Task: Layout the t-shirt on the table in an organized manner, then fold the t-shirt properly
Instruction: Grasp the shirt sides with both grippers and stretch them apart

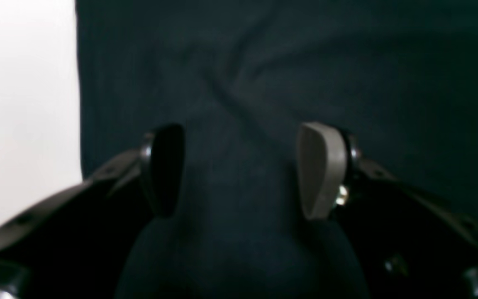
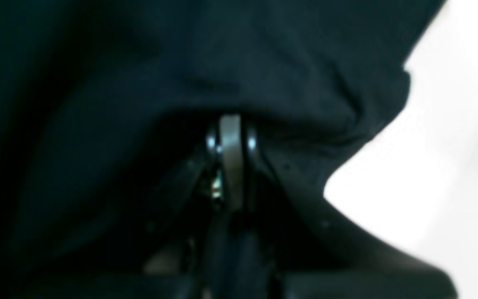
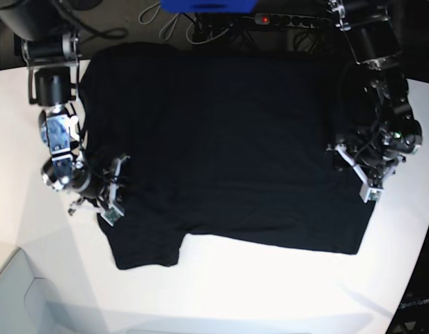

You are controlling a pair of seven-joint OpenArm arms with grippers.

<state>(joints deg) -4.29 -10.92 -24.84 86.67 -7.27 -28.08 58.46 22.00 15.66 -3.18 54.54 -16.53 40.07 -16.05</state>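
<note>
The black t-shirt lies spread flat on the white table, one short sleeve pointing to the near side. My right gripper is at the shirt's left edge in the base view. In the right wrist view it is shut, and the t-shirt puckers around its tips. My left gripper hovers at the shirt's right edge. Its fingers stand wide apart in the left wrist view, the gripper open, with wrinkled t-shirt cloth lying below them.
A power strip, cables and a blue object sit beyond the table's far edge. The table's curved edge runs down the right side. Bare table shows beside the cloth in both wrist views, and table lies right of the hem.
</note>
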